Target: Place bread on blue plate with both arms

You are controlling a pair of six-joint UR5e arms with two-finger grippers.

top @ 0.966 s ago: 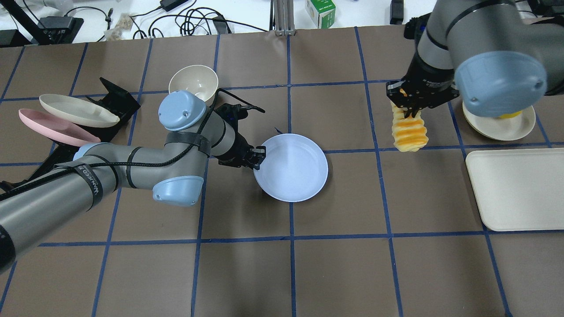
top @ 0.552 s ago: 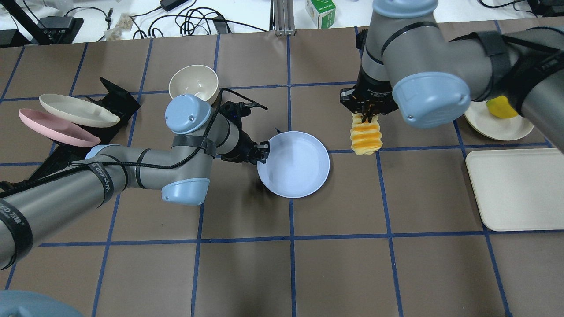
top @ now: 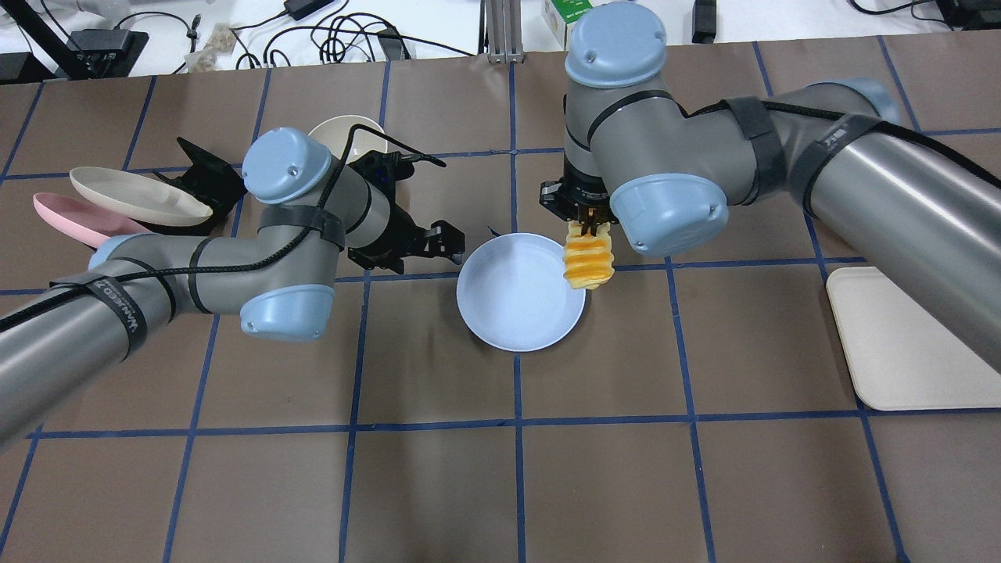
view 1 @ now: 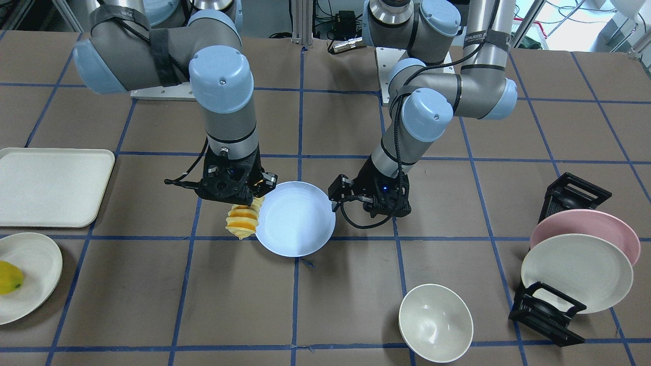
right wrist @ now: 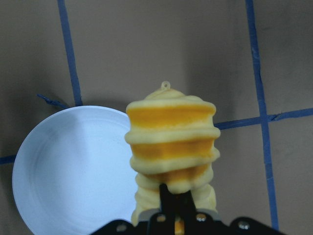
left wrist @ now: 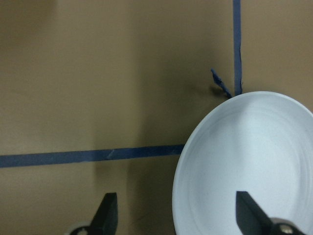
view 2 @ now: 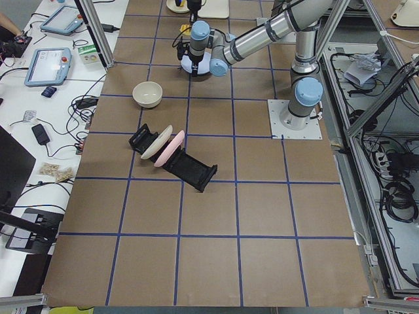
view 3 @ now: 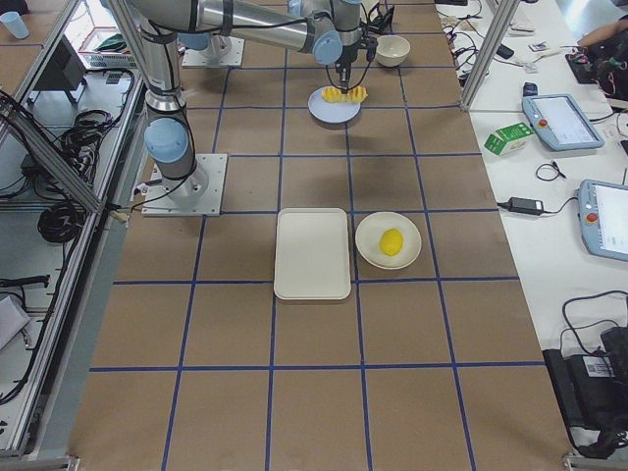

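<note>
The blue plate (top: 516, 301) lies flat on the table near its middle; it also shows in the front view (view 1: 295, 221). My right gripper (top: 588, 229) is shut on the upper end of the bread (top: 589, 264), an orange-and-yellow ridged loaf that hangs down over the plate's right rim. In the right wrist view the bread (right wrist: 171, 142) hangs in front of the plate (right wrist: 73, 171). My left gripper (top: 453, 238) is open and empty, just off the plate's left rim. In the left wrist view its fingers (left wrist: 108, 214) stand wide apart over the plate's edge (left wrist: 234, 161).
A cream bowl (view 1: 436, 323) stands behind the left arm. A black rack (view 1: 541, 312) holds a pink plate (view 1: 585, 226) and a cream plate (view 1: 577, 272). A cream tray (top: 915, 344) lies at the right, with a cream plate (view 1: 35, 264) holding a yellow fruit (view 1: 10, 278) beyond it.
The right arm carried the bread leftward from the table's right side to the plate's right rim. The left gripper let go of the plate's left rim and drew back.
</note>
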